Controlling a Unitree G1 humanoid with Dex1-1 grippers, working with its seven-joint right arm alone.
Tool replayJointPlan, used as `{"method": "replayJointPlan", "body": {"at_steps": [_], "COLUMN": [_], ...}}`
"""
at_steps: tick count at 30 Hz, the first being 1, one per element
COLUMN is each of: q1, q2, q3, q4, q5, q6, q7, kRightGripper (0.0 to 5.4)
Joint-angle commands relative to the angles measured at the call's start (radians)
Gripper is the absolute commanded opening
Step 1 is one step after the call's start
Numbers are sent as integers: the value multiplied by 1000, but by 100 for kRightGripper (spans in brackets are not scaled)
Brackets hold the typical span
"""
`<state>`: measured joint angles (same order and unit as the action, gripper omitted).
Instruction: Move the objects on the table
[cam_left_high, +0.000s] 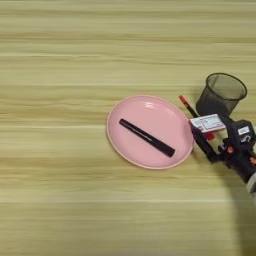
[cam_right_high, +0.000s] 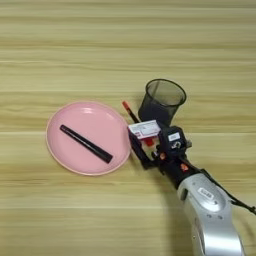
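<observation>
A wide pink plate (cam_right_high: 87, 138) lay flat on the light wood worktop (cam_right_high: 125, 55), and a slim black marker pen (cam_right_high: 86, 143) rested inside it, slanting from upper left down to lower right, wholly within the rim. Just off the plate's right edge, the right claw (cam_right_high: 141, 142) reached in from the lower right on its silver forearm (cam_right_high: 212, 220), and its black fingers (cam_right_high: 137, 147) were clamped on a small white box with red print (cam_right_high: 145, 129), held above the wood beside the rim. A red-and-black pen (cam_right_high: 131, 114) lay slanted between the plate and a black mesh cup (cam_right_high: 161, 101), which stood upright just behind the box; whether that pen touched the cup could not be told. These things crowded together near the plate's right side. The worktop stretched bare and broad above the plate, to its left, and along the whole near strip in front of it, with no worktop edge visible in either view.
</observation>
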<state>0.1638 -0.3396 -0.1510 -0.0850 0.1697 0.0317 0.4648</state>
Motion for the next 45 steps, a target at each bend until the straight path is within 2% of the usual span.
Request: {"method": "replayJointPlan", "body": {"at_steps": [1,8,19,30,45], "q1": [-76,-144,-212,-243,-291], "q2": [-20,-14,-14,-6,2], "q3": [15,48,94,140,166], "q4": [-47,7,62,93,185], "q5": [-20,-53,-102,-136,-157], "q6": [-29,-42,-75,-98,-124], "q7": [-7,-14,-2,12,16], "kRightGripper": [391,391,391,391,391]}}
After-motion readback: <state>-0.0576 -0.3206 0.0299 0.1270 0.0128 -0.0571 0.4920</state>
